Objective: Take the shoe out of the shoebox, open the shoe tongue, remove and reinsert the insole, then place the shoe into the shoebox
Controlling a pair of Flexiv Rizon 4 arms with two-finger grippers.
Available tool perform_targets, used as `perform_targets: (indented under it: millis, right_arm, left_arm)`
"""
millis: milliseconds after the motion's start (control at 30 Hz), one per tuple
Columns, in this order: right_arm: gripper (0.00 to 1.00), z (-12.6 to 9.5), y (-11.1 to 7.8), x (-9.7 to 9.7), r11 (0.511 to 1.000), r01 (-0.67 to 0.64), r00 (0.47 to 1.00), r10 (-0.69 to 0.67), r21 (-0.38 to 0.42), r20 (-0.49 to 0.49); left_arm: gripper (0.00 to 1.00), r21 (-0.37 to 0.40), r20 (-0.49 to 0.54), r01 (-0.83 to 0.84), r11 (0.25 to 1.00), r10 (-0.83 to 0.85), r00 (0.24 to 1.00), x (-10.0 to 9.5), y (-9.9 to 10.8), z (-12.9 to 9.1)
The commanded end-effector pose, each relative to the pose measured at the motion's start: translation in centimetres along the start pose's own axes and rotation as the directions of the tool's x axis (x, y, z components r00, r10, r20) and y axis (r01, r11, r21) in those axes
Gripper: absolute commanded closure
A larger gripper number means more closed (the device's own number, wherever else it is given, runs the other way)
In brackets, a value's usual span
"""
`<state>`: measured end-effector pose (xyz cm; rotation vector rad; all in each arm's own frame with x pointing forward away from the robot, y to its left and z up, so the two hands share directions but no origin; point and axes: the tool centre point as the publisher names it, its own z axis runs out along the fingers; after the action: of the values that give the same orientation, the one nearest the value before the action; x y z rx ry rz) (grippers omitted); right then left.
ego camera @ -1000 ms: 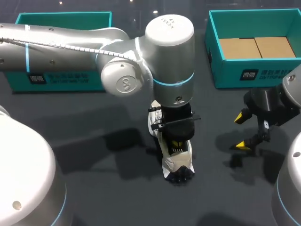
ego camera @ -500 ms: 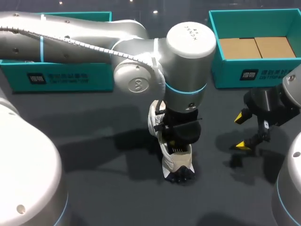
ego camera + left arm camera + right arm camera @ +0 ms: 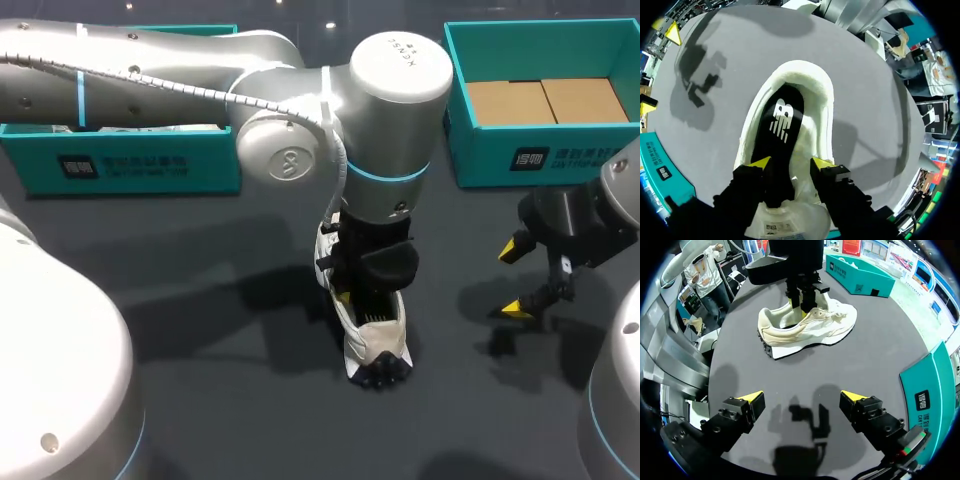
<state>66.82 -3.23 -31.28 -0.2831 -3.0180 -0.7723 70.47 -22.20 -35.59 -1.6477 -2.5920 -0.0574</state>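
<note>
Hovering above the bench at 3 o'clock of the shoe, the right gripper has its fingers spread wide and holds nothing. The left gripper comes straight down into the shoe's mouth, fingers moderately apart with the black insole lying between them. One yellow tip meets the insole's edge; the other sits over the pale lining with a gap to the insole, so nothing is clamped.

Over the past second the left arm's big wrist joint has swung toward 3 o'clock, while the shoe and the right gripper have kept their places.

Cream with a dark sole, the shoe stands upright mid-bench, outside the box, heel at 6 o'clock nearest the robot, toe at 12. Farther off, the teal shoebox with its cardboard floor sits at 1 o'clock of the shoe, and a second teal box at 10 o'clock.
</note>
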Motion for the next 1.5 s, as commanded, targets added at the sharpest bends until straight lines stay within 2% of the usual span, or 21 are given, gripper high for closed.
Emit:
perform_targets:
  millis: [33, 333, 433, 667, 1067, 1267, 1500]
  right_arm:
    - [0.0, 0.0, 0.0, 0.2, 1.0, 0.0, 1.0, 0.0, 0.002, 0.003]
    - [0.0, 0.0, 0.0, 0.2, 1.0, 0.0, 1.0, 0.0, 0.002, 0.003]
    - [0.0, 0.0, 0.0, 0.2, 1.0, 0.0, 1.0, 0.0, 0.002, 0.003]
    - [0.0, 0.0, 0.0, 0.2, 1.0, 0.0, 1.0, 0.0, 0.002, 0.003]
    - [0.0, 0.0, 0.0, 0.2, 1.0, 0.0, 1.0, 0.0, 0.002, 0.003]
    - [0.0, 0.0, 0.0, 0.2, 1.0, 0.0, 1.0, 0.0, 0.002, 0.003]
    - [0.0, 0.0, 0.0, 0.2, 1.0, 0.0, 1.0, 0.0, 0.002, 0.003]
  left_arm:
    - [0.0, 0.008, -0.013, -0.012, 1.0, 0.012, 1.0, 0.0, 0.1, 0.1]
    - [0.0, 0.031, -0.002, -0.097, 0.995, 0.097, 0.995, -0.2, -2.0, 0.0]
    - [0.0, 0.03, 0.002, -0.103, 0.994, 0.103, 0.995, -0.6, -1.9, 0.0]
    - [0.0, 0.042, 0.023, -0.121, 0.992, 0.12, 0.992, -1.1, -0.7, -0.5]
    - [0.0, 0.131, 0.074, -0.162, 0.978, 0.154, 0.985, -1.4, 1.5, -1.8]
    - [0.0, 0.147, 0.083, -0.152, 0.977, 0.141, 0.987, -1.4, 2.6, -2.2]
    - [0.0, 0.169, 0.1, -0.126, 0.978, 0.11, 0.989, -1.6, 5.3, -3.6]
